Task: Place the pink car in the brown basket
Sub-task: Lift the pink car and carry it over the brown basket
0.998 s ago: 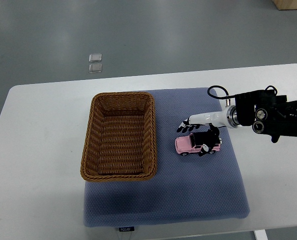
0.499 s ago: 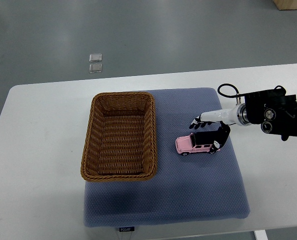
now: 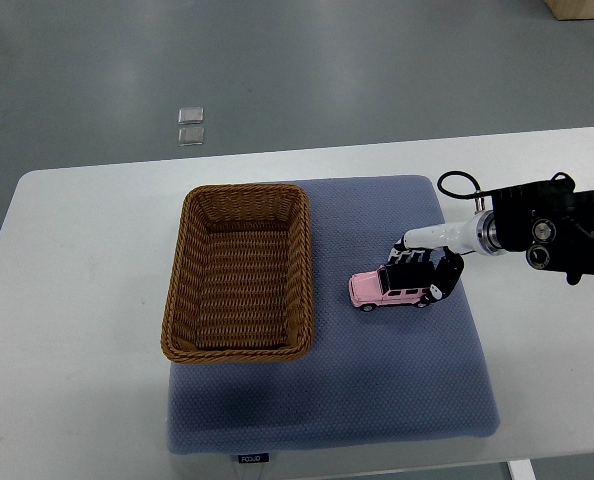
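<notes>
From the top view, the right hand [image 3: 420, 268], black-fingered on a white wrist with its arm entering from the right edge, is now curling its fingers [image 3: 405, 263] down over the roof and rear of the small pink toy car [image 3: 387, 290]. Half a second ago those fingers were spread and hovering just off the car at about one o'clock; a second ago the hand was sitting further toward the basket. So the hand has been repositioning and is now closing in, which I judge to be the start of the grasp rather than a finished one.

The fingers are looking narrow and bent, draped across the top of the car, with the thumb side appearing to press at its tail end. Whether they are truly clamping it I cannot tell from this angle; the car is still sitting on its wheels on the blue-grey padded mat [image 3: 377, 400], nose pointing toward nine o'clock.

The rectangular brown woven wicker basket [image 3: 177, 300] is lying at nine o'clock from the car, near but apart, with nothing inside. The car has shifted only slightly, so the lift and carry toward nine o'clock are still remaining.

The left hand is not showing anywhere. The mat is resting on a white rounded table [image 3: 77, 260].
</notes>
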Robot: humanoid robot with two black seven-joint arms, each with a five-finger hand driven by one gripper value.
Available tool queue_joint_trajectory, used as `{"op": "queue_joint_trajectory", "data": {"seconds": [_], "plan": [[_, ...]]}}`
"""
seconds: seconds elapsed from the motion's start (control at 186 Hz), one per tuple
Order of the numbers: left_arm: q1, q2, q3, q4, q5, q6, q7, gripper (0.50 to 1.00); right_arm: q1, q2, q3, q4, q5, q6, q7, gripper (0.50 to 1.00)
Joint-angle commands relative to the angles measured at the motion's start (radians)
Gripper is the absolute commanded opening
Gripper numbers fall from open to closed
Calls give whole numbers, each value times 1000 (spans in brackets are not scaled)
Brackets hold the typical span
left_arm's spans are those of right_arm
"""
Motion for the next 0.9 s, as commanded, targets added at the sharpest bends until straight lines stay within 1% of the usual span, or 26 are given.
{"op": "queue_joint_trajectory", "data": {"seconds": [0.0, 0.016, 0.021, 0.027, 0.043, 0.048, 0.054, 0.059, 0.086, 0.091, 0.107, 0.118, 0.123, 0.129, 0.182, 0.236, 0.542, 0.73, 0.896], "plan": [[0, 0, 0, 0, -1, 0, 0, 1000, 2, -1, 1, 10, 1, 3, 2, 740], [0, 0, 0, 0, -1, 0, 0, 1000, 4, -1, 1, 11, 1, 3, 2, 711], [0, 0, 0, 0, -1, 0, 0, 1000, 4, -1, 1, 11, 1, 3, 2, 711], [0, 0, 0, 0, -1, 0, 0, 1000, 4, -3, 1, 13, 1, 5, 2, 695], [0, 0, 0, 0, -1, 0, 0, 1000, 4, -3, 1, 14, 1, 7, 2, 680], [0, 0, 0, 0, -1, 0, 0, 1000, 4, -3, 1, 16, 1, 8, 2, 666], [0, 0, 0, 0, -1, 0, 0, 1000, 4, -3, 1, 16, 1, 8, 2, 666], [0, 0, 0, 0, 1, 0, 0, 1000, 5, -3, 1, 14, 1, 10, 2, 650], [0, 0, 0, 0, -1, 0, 0, 1000, 5, -5, 1, 16, 1, 14, 2, 625], [0, 0, 0, 0, -1, 0, 0, 1000, 5, -5, 3, 14, 1, 17, 4, 609], [0, 0, 0, 0, 1, 0, 0, 1000, 5, -5, 3, 14, 1, 19, 4, 594], [0, 0, 0, 0, -1, 0, 0, 1000, 5, -6, 4, 14, 1, 23, 4, 564], [0, 0, 0, 0, -1, 0, 0, 1000, 5, -6, 4, 14, 1, 23, 4, 564], [1, 0, 0, 0, 1, 0, 0, 1000, 5, -6, 6, 14, 1, 25, 4, 550], [0, 0, 0, 0, -1, 0, 0, 1000, 7, -15, 9, 14, 3, 26, 4, 511], [0, 0, 0, 0, -1, 0, 0, 1000, 8, -24, 12, 14, 4, 28, 5, 500], [1, 0, 0, 0, 1, 0, 0, 1000, 79, -61, 35, 11, 15, 42, 13, 500], [1, 0, 0, 0, -1, 0, 0, 1000, 129, -60, 40, -4, 18, 43, 13, 500], [1, 0, 0, 0, 1, 0, 0, 1000, 162, -38, 107, -30, 79, 48, 13, 500]]}}
